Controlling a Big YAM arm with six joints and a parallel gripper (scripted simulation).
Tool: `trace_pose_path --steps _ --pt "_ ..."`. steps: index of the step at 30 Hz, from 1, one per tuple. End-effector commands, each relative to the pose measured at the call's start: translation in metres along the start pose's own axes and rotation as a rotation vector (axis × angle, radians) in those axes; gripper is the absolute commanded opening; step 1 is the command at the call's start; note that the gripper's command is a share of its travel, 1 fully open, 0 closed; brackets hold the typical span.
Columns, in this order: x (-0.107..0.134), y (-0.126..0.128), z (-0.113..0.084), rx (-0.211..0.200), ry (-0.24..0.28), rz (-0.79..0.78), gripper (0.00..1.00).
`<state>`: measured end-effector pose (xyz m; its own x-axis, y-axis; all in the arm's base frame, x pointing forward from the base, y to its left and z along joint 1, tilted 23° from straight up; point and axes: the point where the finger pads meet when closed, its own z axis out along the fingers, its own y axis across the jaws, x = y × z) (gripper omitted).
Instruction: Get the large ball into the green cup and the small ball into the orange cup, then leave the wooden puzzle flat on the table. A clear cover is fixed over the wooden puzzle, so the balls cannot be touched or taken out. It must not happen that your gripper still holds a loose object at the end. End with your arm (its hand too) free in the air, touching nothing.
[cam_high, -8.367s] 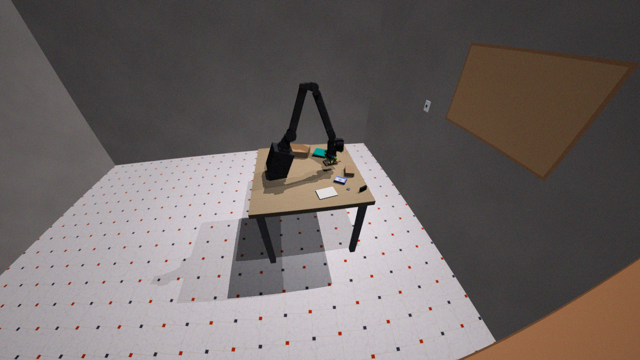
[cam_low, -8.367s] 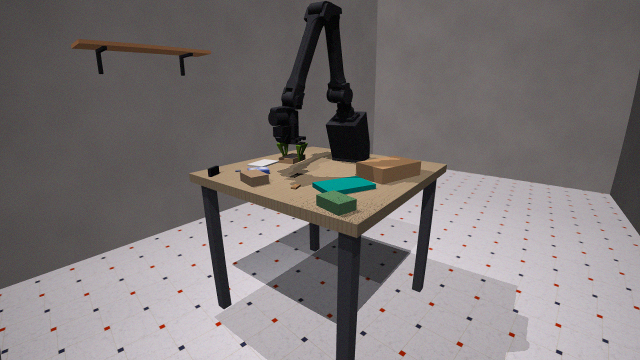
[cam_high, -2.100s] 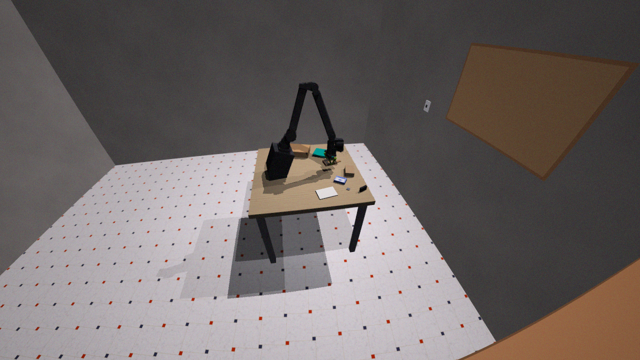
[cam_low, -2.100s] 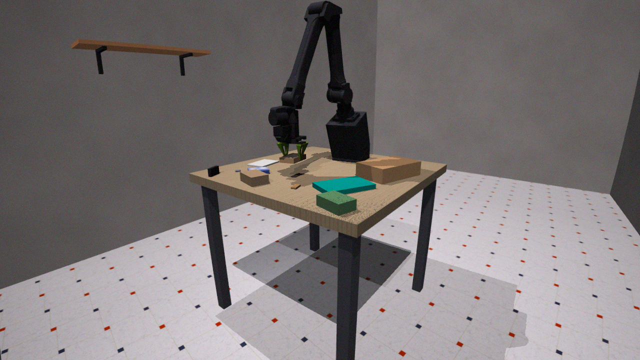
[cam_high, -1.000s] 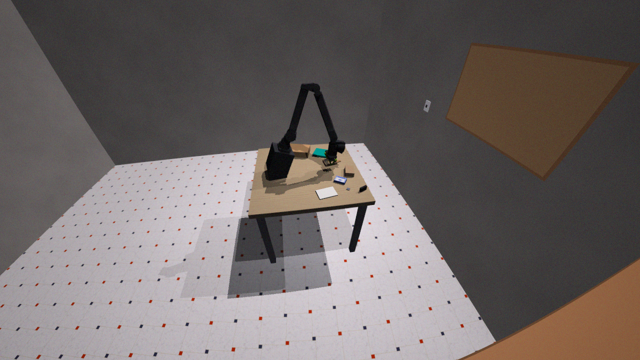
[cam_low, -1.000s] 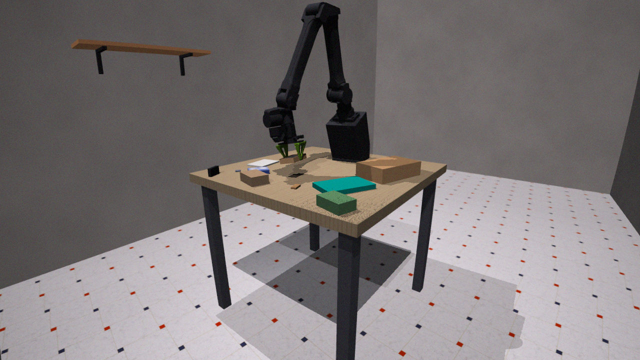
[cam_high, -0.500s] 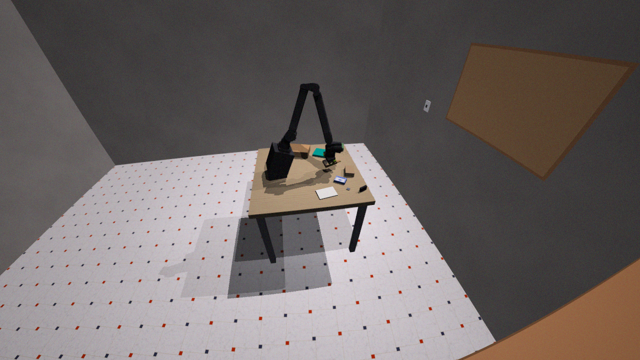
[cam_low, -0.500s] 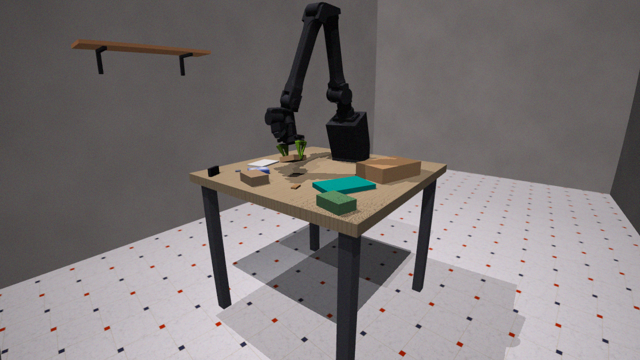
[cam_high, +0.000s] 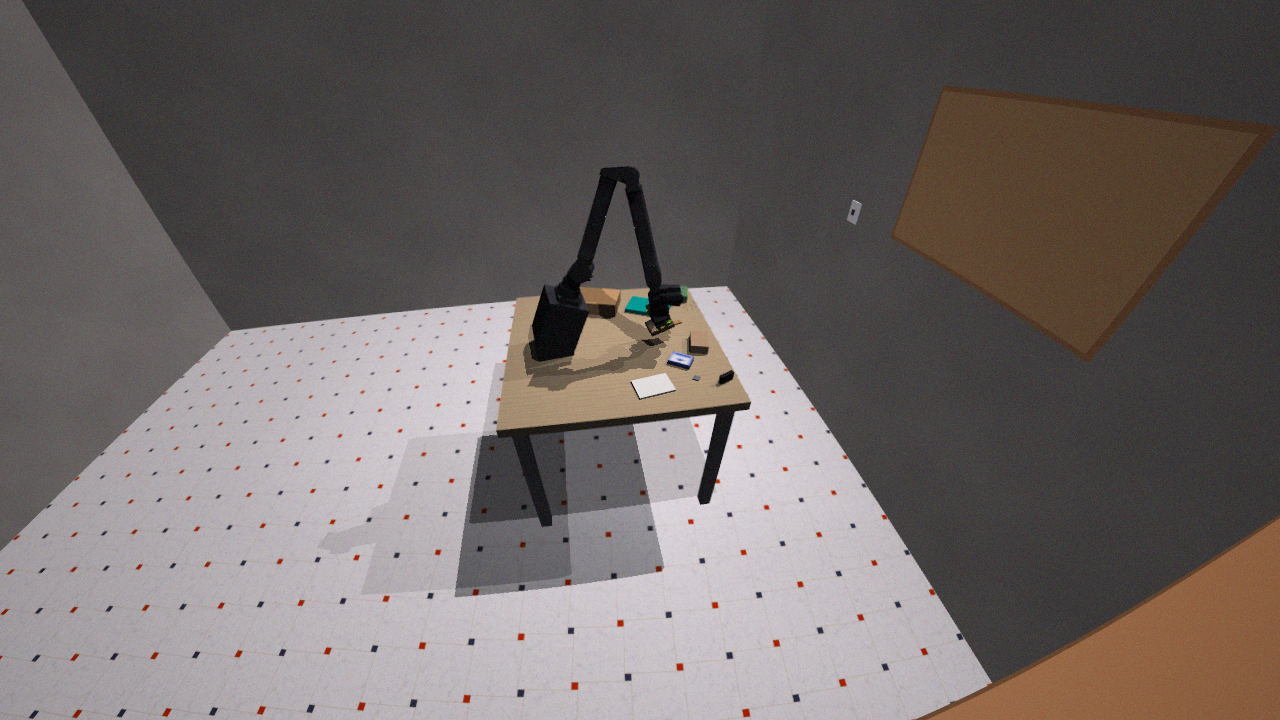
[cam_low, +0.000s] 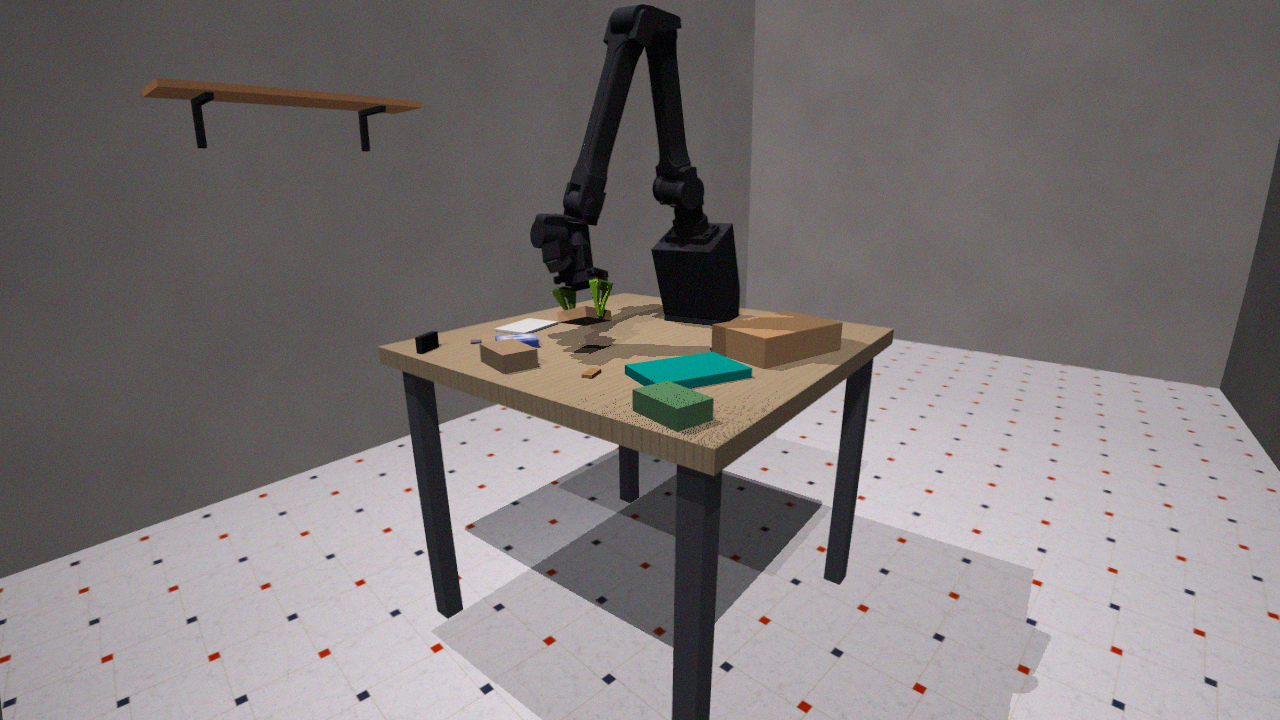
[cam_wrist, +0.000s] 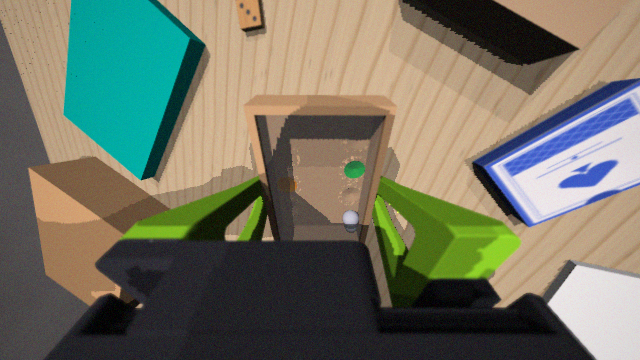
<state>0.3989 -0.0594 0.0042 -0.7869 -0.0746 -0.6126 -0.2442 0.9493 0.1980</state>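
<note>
Gripper (cam_wrist: 320, 207): green fingers shut on the wooden puzzle, one on each long side; seen low in the middle of the wrist view.
Wooden puzzle (cam_wrist: 320, 107): held up off the counter (cam_wrist: 320, 50), in the middle of the wrist view; dark shadow under it in the exterior view.
Green cup (cam_wrist: 354, 169): round green spot on the right side of the puzzle floor, nothing in it.
Orange cup (cam_wrist: 287, 184): dim orange spot on the left side, in shadow.
White ball (cam_wrist: 350, 217): low right corner of the puzzle, below the green cup and apart from it; cannot tell if large or small.
Other ball: cannot see it.
Teal block (cam_wrist: 120, 75): upper left of the wrist view.
Blue card box (cam_wrist: 570, 155): right side.
Domino (cam_wrist: 249, 13): top middle.
</note>
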Motion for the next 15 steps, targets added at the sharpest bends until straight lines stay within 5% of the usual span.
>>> trace_pose_path --steps 1,15 --pt "-0.011 -0.011 -0.002 0.009 -0.018 -0.008 0.69" --pt "-0.026 0.0 -0.007 0.135 0.088 -0.015 0.69"
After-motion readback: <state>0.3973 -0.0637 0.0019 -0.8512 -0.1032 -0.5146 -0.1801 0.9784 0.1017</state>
